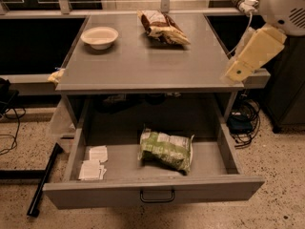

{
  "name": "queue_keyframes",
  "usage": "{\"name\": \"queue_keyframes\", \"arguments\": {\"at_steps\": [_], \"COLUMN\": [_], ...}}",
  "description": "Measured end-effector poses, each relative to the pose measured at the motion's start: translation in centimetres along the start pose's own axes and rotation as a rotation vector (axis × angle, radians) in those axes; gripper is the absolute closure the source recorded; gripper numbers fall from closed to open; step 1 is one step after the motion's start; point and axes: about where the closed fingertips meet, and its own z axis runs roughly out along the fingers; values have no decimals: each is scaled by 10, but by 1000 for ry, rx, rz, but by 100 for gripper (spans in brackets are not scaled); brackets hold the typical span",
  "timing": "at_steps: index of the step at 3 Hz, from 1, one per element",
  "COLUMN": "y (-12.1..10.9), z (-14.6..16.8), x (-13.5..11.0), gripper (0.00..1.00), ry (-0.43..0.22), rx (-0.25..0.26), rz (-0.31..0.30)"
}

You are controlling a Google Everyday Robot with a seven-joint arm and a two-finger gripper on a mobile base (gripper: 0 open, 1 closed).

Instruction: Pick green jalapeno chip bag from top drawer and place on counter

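The green jalapeno chip bag [166,149] lies flat in the middle of the open top drawer [152,191], which is pulled out below the counter [143,66]. The drawer's dark loop handle [157,196] is at front centre. My gripper [238,71] hangs at the counter's right front corner, above and to the right of the drawer, well apart from the bag and holding nothing that shows. The arm [281,4] reaches in from the upper right.
A white bowl [100,36] and a brown-and-cream chip bag [163,27] sit on the counter's far half. White napkin packets [94,163] lie in the drawer's left front. Cables [243,118] lie on the floor to the right; a dark bar [43,182] is at the left.
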Motion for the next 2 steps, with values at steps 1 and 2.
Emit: {"name": "queue_keyframes", "arguments": {"at_steps": [1, 2], "y": [0, 5], "z": [0, 2], "x": [0, -4], "gripper": [0, 0], "ry": [0, -18], "rx": [0, -6], "rz": [0, 2]}}
